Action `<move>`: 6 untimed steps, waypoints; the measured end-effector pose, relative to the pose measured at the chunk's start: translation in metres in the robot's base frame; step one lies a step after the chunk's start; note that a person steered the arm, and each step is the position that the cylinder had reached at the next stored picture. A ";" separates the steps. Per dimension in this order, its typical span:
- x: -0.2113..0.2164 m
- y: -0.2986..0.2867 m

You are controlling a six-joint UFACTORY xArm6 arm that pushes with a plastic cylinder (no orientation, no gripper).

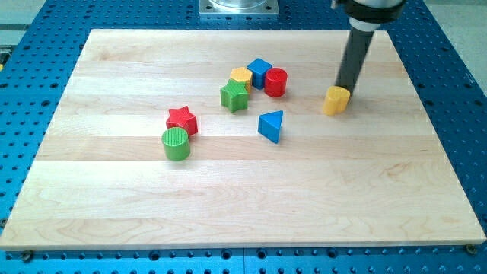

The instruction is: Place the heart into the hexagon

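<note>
**Tip on the yellow heart, upper-right of board**

Wooden board [243, 198] on a blue perforated bench [464, 91], one camera view. No gripper on this arm: just a dark rod, nothing to open or close, nothing held. My tip [346, 89] sits near the board's top-right corner, touching or just behind the top edge of the yellow heart block [335, 100]; exact contact can't be told, the block hides the very end.

Yellow heart stands alone, well apart from everything else, right of the central cluster.

Next out, toward the board's top centre: red cylinder [275, 81], blue cube [259, 72] just beside it, yellow hexagon [241, 77] touching or nearly touching the cube, green star [234, 96] right under the hexagon. The heart is on the far side of the red cylinder from the hexagon.

Blue triangle [271, 125] sits alone below that cluster, near board centre.

Farthest out, left of centre: red star [182, 119] with green cylinder [176, 143] touching it on its lower side.
</note>
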State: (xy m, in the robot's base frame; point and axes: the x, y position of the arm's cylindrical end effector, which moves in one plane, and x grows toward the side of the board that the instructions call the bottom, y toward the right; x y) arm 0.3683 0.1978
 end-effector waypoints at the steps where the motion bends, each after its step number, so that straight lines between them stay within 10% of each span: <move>1: 0.014 0.037; 6: 0.063 -0.115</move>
